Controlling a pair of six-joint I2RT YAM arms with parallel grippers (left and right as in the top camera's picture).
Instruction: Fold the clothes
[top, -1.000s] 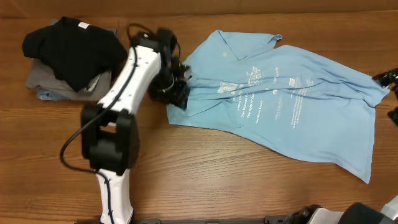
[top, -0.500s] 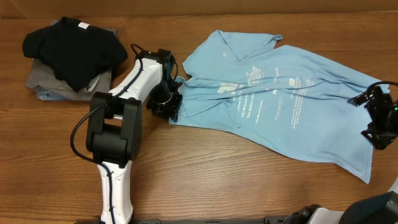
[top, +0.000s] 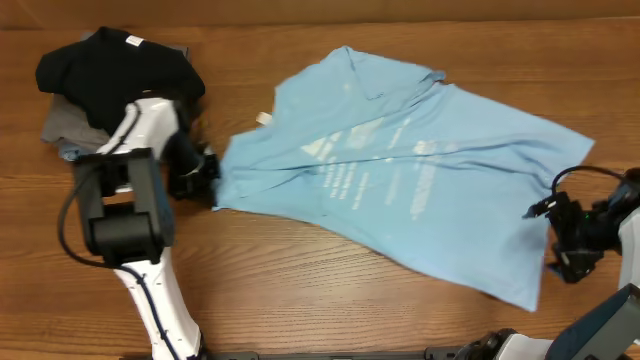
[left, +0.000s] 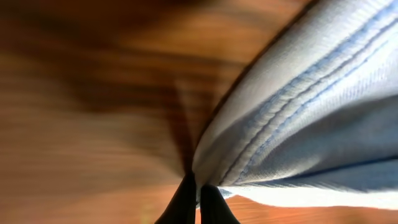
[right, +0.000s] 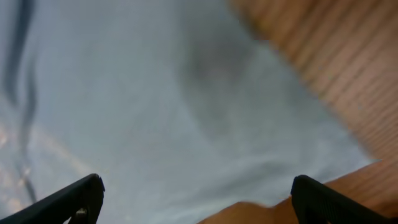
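The clothes, a light sky-blue T-shirt (top: 400, 180) with white print, lie spread and wrinkled across the middle of the table. My left gripper (top: 212, 182) is at the shirt's left edge and shut on it. In the left wrist view the black fingertips (left: 186, 202) pinch the stitched hem (left: 298, 118) just above the wood. My right gripper (top: 552, 242) stands open at the shirt's lower right corner. Seen from the right wrist, its fingers (right: 74, 198) are wide apart over the blue cloth (right: 155, 93), with nothing held between them.
A black shirt (top: 115, 75) lies on folded grey garments (top: 62, 125) at the back left, close behind my left arm. Bare wooden table (top: 300, 290) runs along the front, and wood (right: 336, 74) also shows beside the shirt's corner.
My left gripper shut on the shirt's left edge and pulled it left; the whole shirt slid that way. My right arm came in from the right edge to the shirt's lower right corner.
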